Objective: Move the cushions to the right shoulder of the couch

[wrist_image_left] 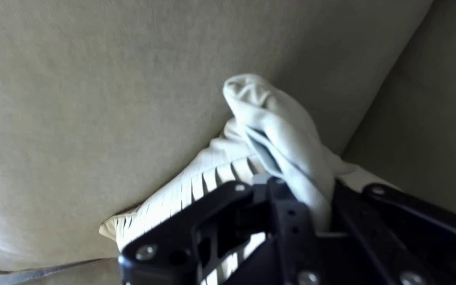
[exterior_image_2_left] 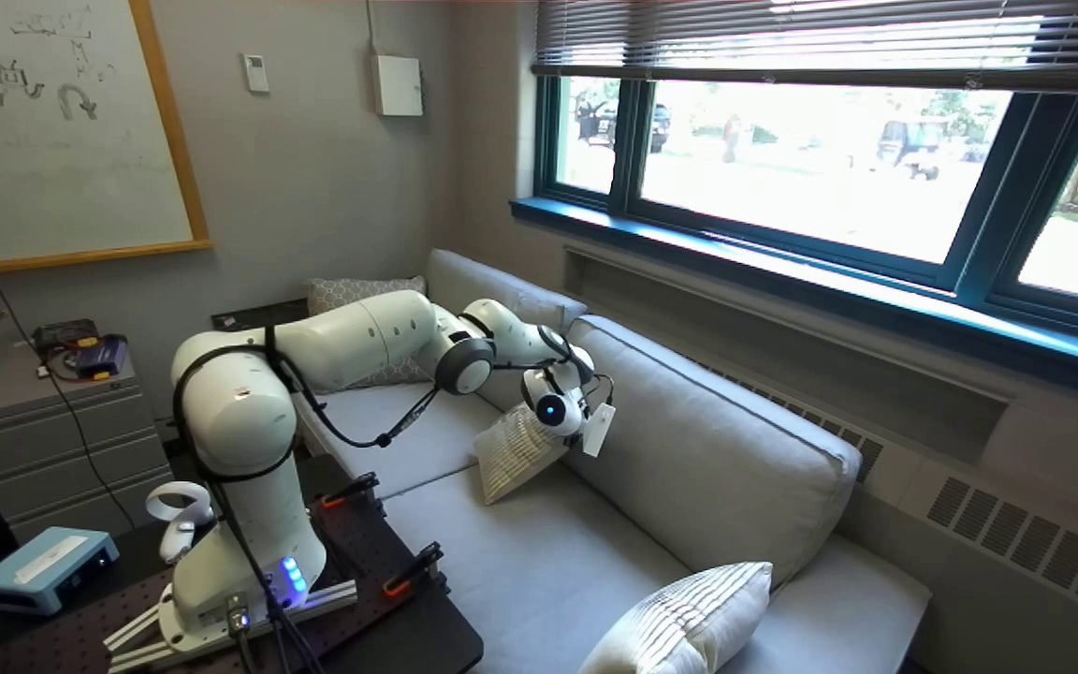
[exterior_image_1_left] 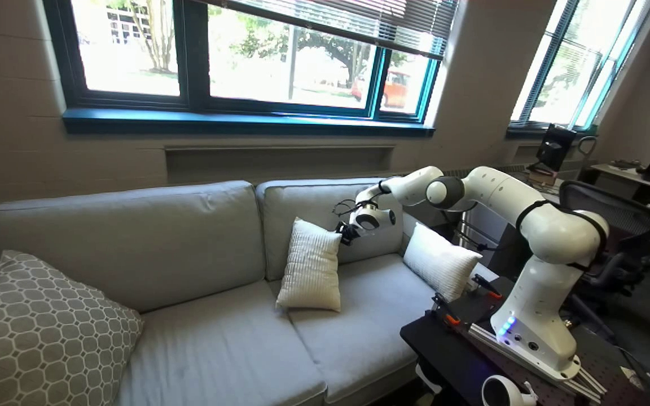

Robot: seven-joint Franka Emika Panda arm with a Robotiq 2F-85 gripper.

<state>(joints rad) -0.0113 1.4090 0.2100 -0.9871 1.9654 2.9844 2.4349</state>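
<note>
Gripper (wrist_image_left: 309, 198) is clenched on a bunched corner of a cream pleated throw pillow (exterior_image_1_left: 309, 270), fabric pinched btwn its fingers (wrist_image_left: 295, 221). That pillow stands tilted approx. midway along the couch (exterior_image_1_left: 201, 338), over the seam btwn the seat cushions (exterior_image_1_left: 370, 293) and near the tall back cushions (exterior_image_1_left: 302, 203). Its base looks to be on the seat, though how much wt. the grip carries is hard to judge. Farther out, a matching throw pillow (exterior_image_1_left: 440, 259) leans at the padded armrest (exterior_image_2_left: 852, 599), i.e. the task's right shoulder. So I'd call it approx. half done: one pillow at the armrest end, this one gripped but well apart from it; left to do = carry across, set down, let go. At the far end sits the grey lattice pillow (exterior_image_1_left: 48, 332), not part of the job. Hard to see: fingertips, blurred + sunk in folds in the wrist view; fingers mostly blocked by the wrist housing (exterior_image_2_left: 567, 398) in an exterior view, where the matching throw pillow (exterior_image_2_left: 679, 632) is also cut off at bottom, so can't tell exactly what it rests on.
</note>
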